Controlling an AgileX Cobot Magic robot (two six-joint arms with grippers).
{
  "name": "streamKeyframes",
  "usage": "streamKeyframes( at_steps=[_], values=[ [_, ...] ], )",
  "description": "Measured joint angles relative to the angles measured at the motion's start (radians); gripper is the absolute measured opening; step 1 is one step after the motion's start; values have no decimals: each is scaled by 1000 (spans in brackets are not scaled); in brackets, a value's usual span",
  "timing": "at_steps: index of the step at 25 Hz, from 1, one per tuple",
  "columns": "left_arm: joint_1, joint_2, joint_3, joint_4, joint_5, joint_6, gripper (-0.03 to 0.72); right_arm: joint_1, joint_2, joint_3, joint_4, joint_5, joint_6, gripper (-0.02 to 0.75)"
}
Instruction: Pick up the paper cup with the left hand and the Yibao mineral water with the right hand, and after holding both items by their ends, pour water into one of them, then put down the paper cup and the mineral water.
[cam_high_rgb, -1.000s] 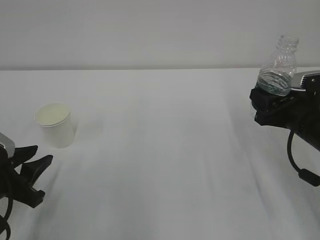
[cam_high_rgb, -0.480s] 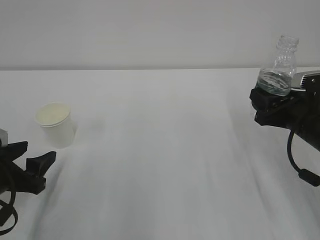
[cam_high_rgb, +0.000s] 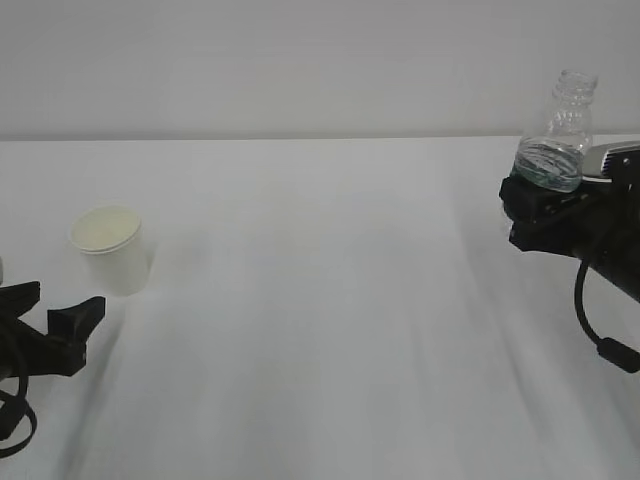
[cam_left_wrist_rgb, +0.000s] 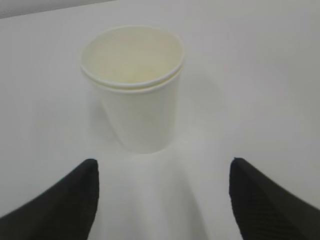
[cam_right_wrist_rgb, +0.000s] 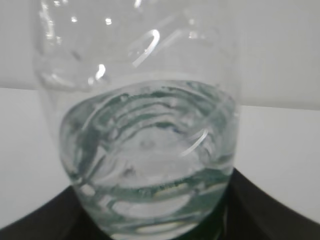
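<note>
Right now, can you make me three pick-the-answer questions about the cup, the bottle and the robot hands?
1. Where does the paper cup stand?
A. On the table, ahead of the left hand
B. Inside the right hand
C. On top of the bottle

2. What colour is the cup?
A. Red
B. White
C. Blue

3. How is the Yibao mineral water bottle?
A. Lying flat on the table
B. Held about upright by the right hand, with water in it
C. Empty and crushed

Answers:
1 A: the left wrist view shows the cup standing free beyond the open fingers.
2 B: its wall is white, its inside pale cream.
3 B: the hand grips its lower part, and the right wrist view shows water inside.
</note>
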Motion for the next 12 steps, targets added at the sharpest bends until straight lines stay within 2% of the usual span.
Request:
streamKeyframes(
  at_steps=[4, 9, 12],
  values=[
    [0, 0, -4, -32, 0, -2, 575, 0, 0, 0, 0, 0, 0, 431],
    [0, 0, -8, -34, 0, -2, 519, 0, 0, 0, 0, 0, 0, 431],
    [0, 0, -10, -43, 0, -2, 535, 0, 0, 0, 0, 0, 0, 431]
  ],
)
